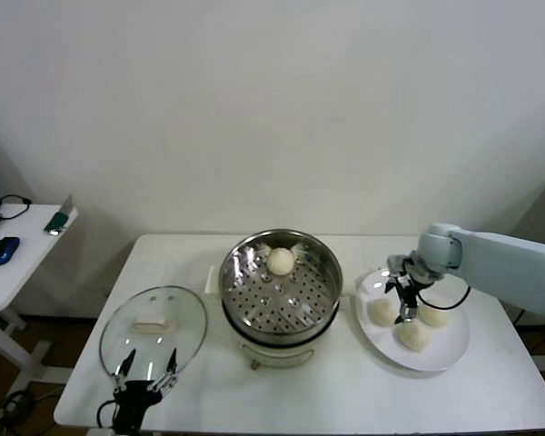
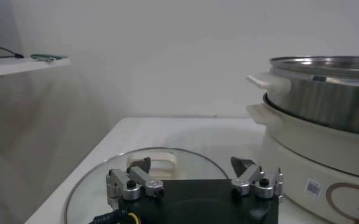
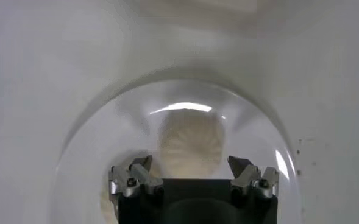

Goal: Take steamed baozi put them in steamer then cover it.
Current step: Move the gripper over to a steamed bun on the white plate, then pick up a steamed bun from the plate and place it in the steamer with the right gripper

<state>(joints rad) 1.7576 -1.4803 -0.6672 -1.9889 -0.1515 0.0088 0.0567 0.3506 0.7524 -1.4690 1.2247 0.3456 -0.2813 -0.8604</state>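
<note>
Steel steamer point(image 1: 281, 282) already holds one bun point(image 1: 281, 261); three buns point(image 1: 381, 312) remain on the plate point(image 1: 452, 353). Right gripper point(image 1: 405, 302), jaws apart, hangs over them and could squash soft dough. Left gripper point(image 1: 148, 369), jaws apart, waits by the lid point(image 1: 150, 311).

Cream-white steamed baozi point(image 1: 281, 261) in the shiny steel, hole-dotted steamer point(image 1: 320, 295); white plate point(image 1: 445, 356), white table point(image 1: 345, 391)

A clear glass lid point(image 1: 153, 325) lies flat on the white surface point(image 1: 300, 400); left of it, a side desk point(image 1: 18, 245) holds 1 blue mouse point(image 1: 2, 250).
</note>
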